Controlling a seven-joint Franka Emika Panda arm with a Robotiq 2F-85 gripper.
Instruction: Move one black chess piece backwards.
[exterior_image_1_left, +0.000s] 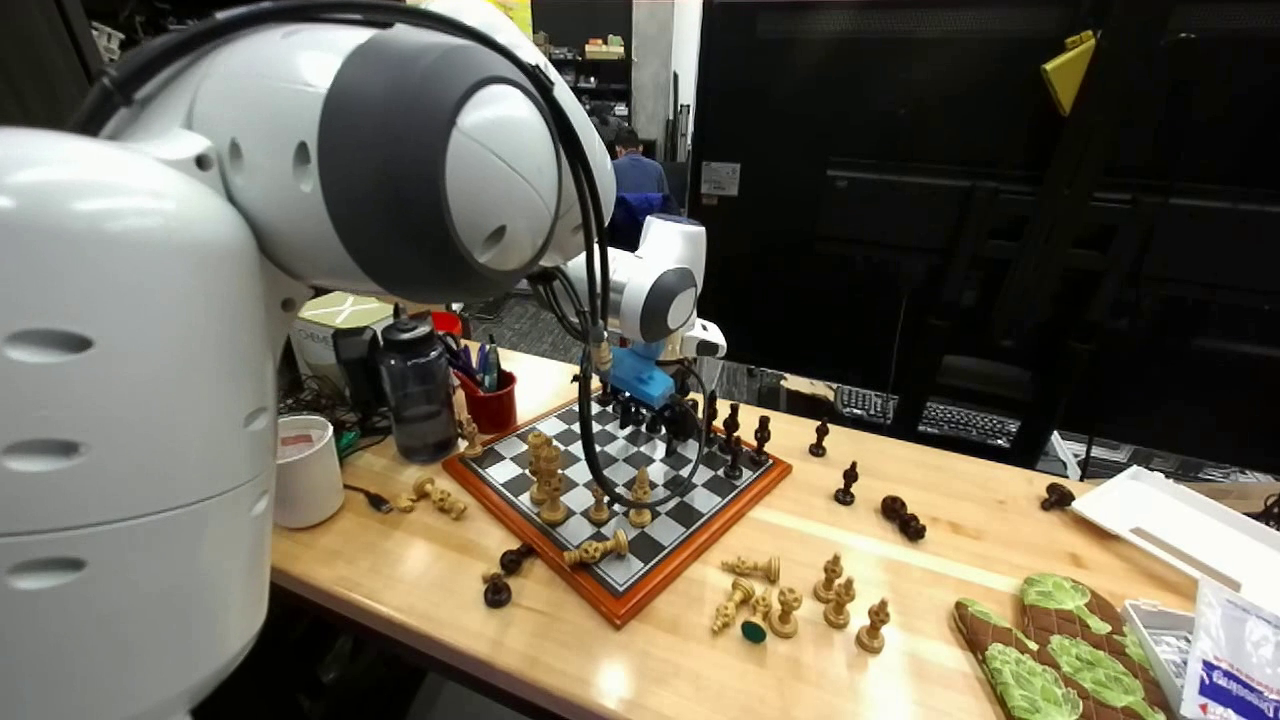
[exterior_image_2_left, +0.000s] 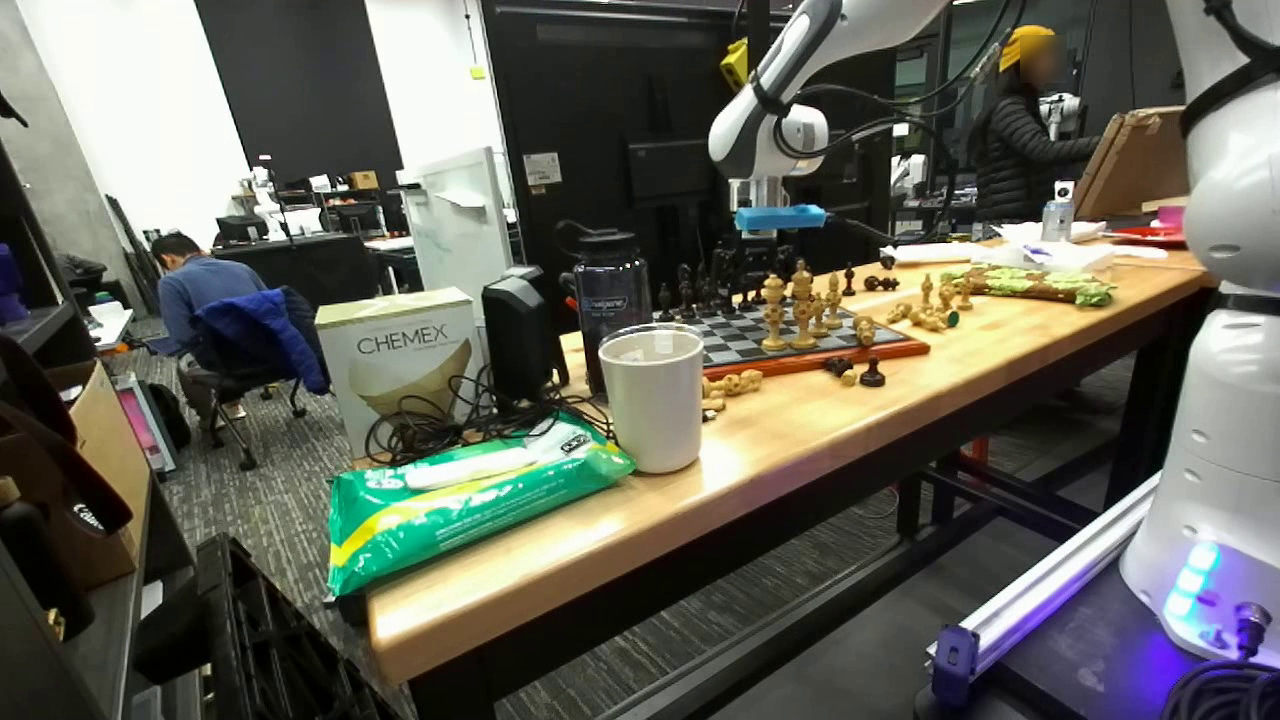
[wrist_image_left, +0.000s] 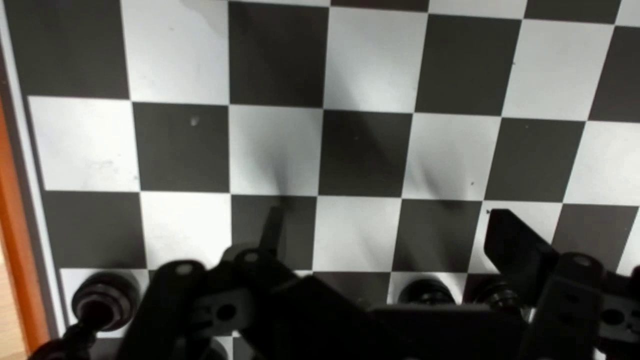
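A black two-fingered pincer (wrist_image_left: 387, 225) is hanging over the dark pieces' side of a black-and-silver chequered chessboard (wrist_image_left: 360, 150). Its blunt, dark fingers (wrist_image_left: 517, 245) are standing well apart and, as far as the wrist view is showing, gripping nothing. A glossy, round-based black chess piece (wrist_image_left: 426, 290) is showing between them, with a second black piece (wrist_image_left: 500, 296) sitting nearer one finger; a third black piece (wrist_image_left: 105, 302) is sitting on an outer square, beside the orange-brown wooden rim (wrist_image_left: 17, 250). Other black chess pieces (exterior_image_1_left: 846, 485) are resting on the pale wooden tabletop (exterior_image_1_left: 720, 690). The task is probably standing at the line-up before a grasp, though which piece is being targeted is not showing. The next move is likely calling for centring on one piece, lowering without brushing its neighbours, closing, lifting, then carrying it away from the board's middle, towards the dark side's edge.
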